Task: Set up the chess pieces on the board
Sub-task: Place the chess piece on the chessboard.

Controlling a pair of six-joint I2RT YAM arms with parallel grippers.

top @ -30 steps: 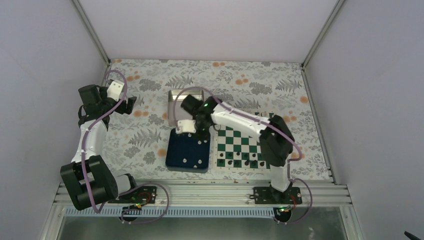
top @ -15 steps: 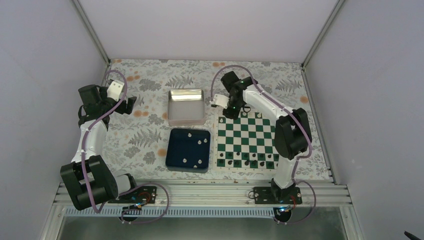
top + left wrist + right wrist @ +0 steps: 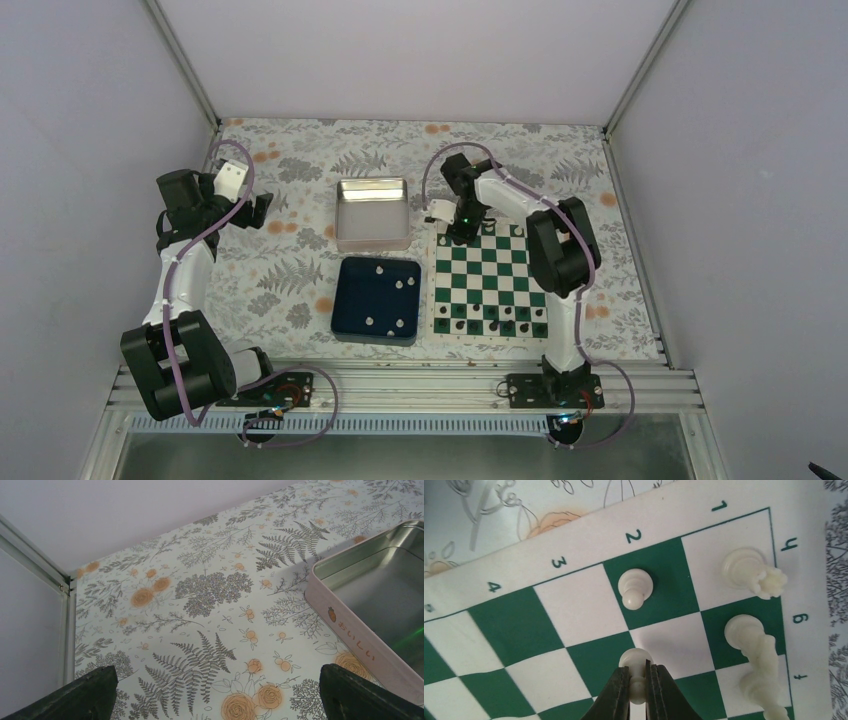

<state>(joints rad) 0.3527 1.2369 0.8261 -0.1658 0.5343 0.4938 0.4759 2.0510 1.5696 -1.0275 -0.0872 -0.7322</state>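
Note:
The board lies right of centre, with black figures along its near rows. My right gripper hangs low over the board's far left corner. In the right wrist view this gripper is shut on a white pawn, held upright over the green and white squares. Close by stand a second white pawn, a white rook and a white knight. Several more chess pieces lie in the dark blue tray. My left gripper is open and empty above the cloth, its fingertips far apart.
A shiny metal tin stands behind the blue tray; its pink side wall shows at the right of the left wrist view. Floral cloth covers the table. Walls and metal corner posts close in the back and sides.
My right arm has swung from over the blue tray to the board's far left corner, with its jaws shut on the white pawn. The left arm has not moved.

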